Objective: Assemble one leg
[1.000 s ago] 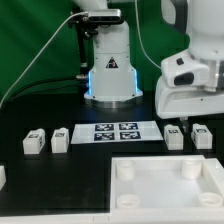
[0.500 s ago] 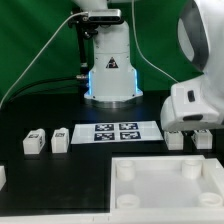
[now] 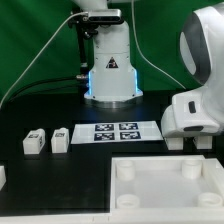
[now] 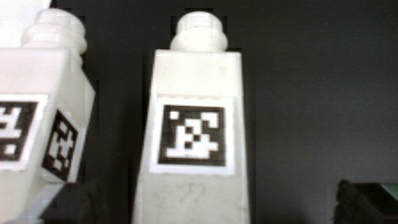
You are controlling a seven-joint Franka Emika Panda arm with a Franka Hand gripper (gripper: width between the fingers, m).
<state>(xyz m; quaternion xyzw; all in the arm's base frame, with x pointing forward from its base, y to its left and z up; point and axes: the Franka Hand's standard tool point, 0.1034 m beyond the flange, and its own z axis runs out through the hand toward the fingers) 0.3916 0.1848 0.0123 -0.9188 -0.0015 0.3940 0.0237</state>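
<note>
Green curtain at the back, black counter in front, and the arm's base sits in the middle behind the marker board. On my exterior feed the end effector hangs low over the exterior view's right end of the row, its white housing hiding most of what lies beneath it. I cannot tell from either feed whether its fingers are spread or pressed together, as neither shows them clearly. The wrist feed is filled by the leg, resting on the counter with its tag turned to the camera and a round peg at one end. A neighbouring leg lies just beside it, with only a dark strip of counter between them. I read this as the approach to a grasp, with nothing lifted yet. My main worry is that narrow strip: a finger coming down off-centre could land on the neighbour or shove it, and that could skew the leg I want before the close. A grip taken too near the peg end could also let the block tip as it rises, or cover the peg that I take to belong in a socket of the big white panel. The two spare legs at the exterior view's left are well apart and in no danger
</note>
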